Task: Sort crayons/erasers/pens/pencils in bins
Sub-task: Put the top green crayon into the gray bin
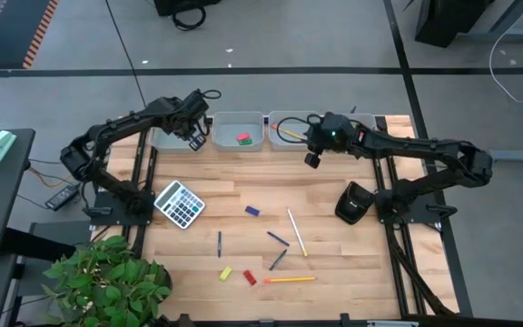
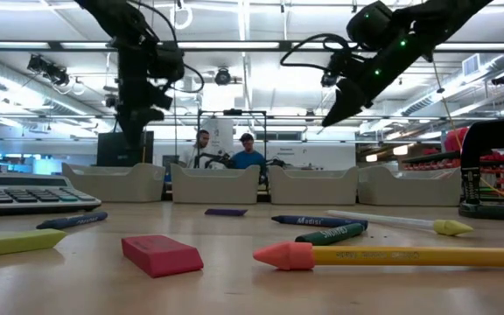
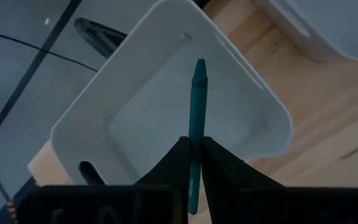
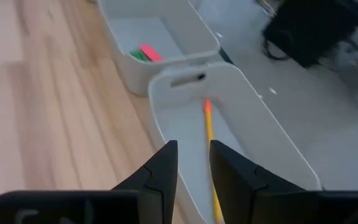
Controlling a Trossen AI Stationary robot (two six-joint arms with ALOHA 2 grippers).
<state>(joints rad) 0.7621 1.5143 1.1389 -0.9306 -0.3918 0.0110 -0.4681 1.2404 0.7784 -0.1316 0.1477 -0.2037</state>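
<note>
- A teal crayon (image 3: 196,118) is pinched in the left end effector (image 3: 191,155), above a grey bin (image 3: 86,118) at the tabletop's (image 1: 334,272) far edge.
- The right end effector (image 4: 192,163), fingers narrowly parted and holding nothing, hangs over another bin (image 4: 272,134) with an orange pencil (image 4: 209,134) inside.
- Pink and green erasers (image 4: 144,53) lie in the neighbouring bin.

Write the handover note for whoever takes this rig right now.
Left gripper: shut on a teal crayon, held over the empty far-left light-grey bin.
Right gripper: open, empty, above the bin holding an orange pencil.
Done: pink and green erasers lie in the second bin.
Left: crayons, pencils and erasers still on the wooden table.
</note>
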